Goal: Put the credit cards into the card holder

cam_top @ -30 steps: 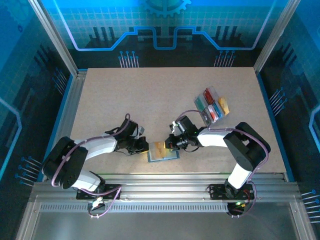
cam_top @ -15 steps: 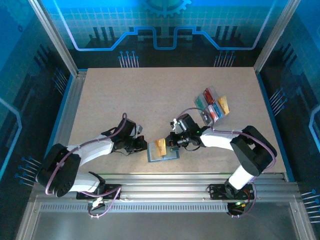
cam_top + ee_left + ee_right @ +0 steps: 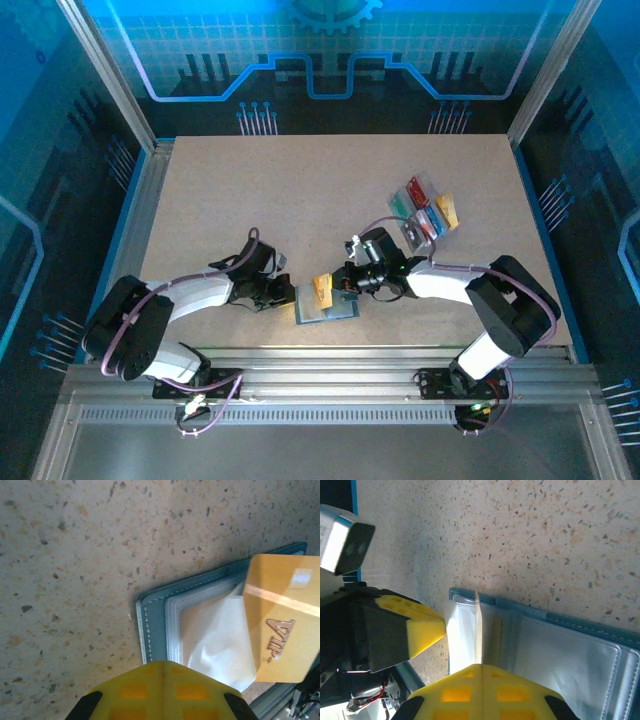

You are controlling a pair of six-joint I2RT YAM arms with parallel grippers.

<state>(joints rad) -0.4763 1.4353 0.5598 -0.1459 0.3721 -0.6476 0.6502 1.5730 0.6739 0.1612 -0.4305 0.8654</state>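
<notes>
Easing the yellow card (image 3: pixel 282 615), seemingly pinched by the right gripper (image 3: pixel 340 288), squarely into the clear sleeve (image 3: pixel 215 640) just ahead; steadying the card holder (image 3: pixel 152 615) under the left gripper (image 3: pixel 287 293), its opening unreadable.

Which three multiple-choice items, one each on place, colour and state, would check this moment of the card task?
1. Where does the card holder lie?
A) near the front edge of the table, between the arms
B) at the far left corner
C) inside a tray

2. What colour is the card over the holder?
A) red
B) teal
C) gold

3. How is the holder?
A) folded shut
B) open, clear sleeves showing
C) standing on edge

Answers:
1 A: the top view shows it by the front edge, between both arms.
2 C: the left wrist view shows a gold card marked VIP.
3 B: both wrist views show its sleeves exposed.
</notes>
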